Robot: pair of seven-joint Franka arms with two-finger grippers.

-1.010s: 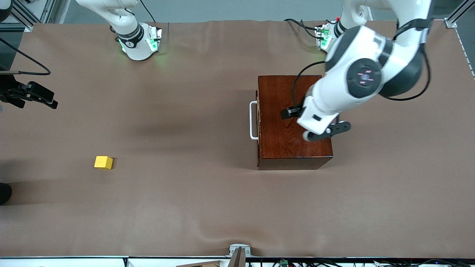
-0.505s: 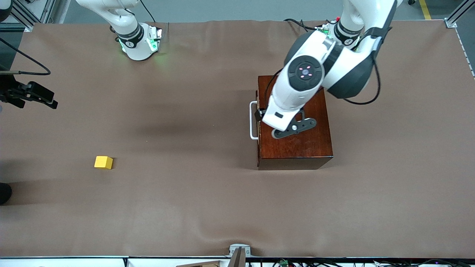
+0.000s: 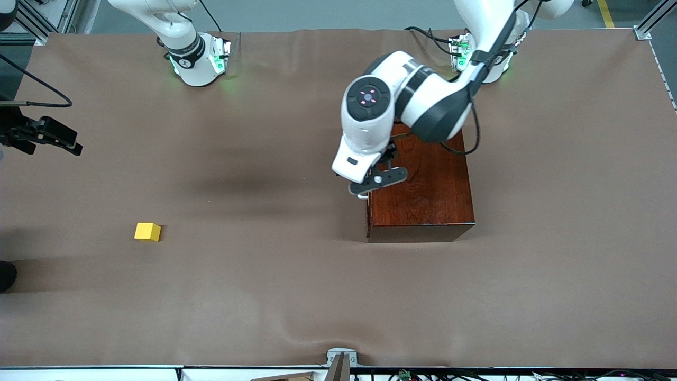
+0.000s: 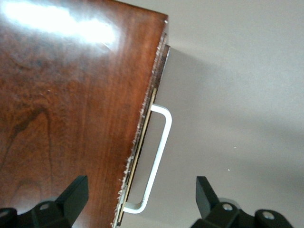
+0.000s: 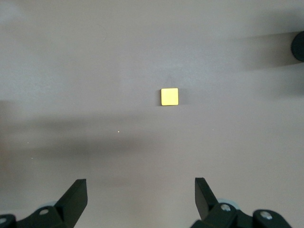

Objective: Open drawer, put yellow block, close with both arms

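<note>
Drawer (image 3: 368,196): shut, flush in the dark wooden box (image 3: 428,190); its white handle (image 4: 156,161) faces the right arm's end of the worktop (image 3: 296,286), so the pull has to run that way.
Left gripper (image 3: 376,181): over the handle edge of the box, pointing down; fingers (image 4: 71,197) apart and empty, spread to either side of the handle as its wrist view shows, probably lined up to drop on the bar.
Right gripper (image 5: 140,199): up over bare worktop, the block below it in its wrist view; fingers (image 5: 203,194) apart, nothing held. Looks to be waiting for the drawer to open.
Yellow block (image 3: 147,232): on the worktop toward the right arm's end, well apart from the box, nearer the front camera than the handle.
Stage: opening not yet begun; block untouched.
</note>
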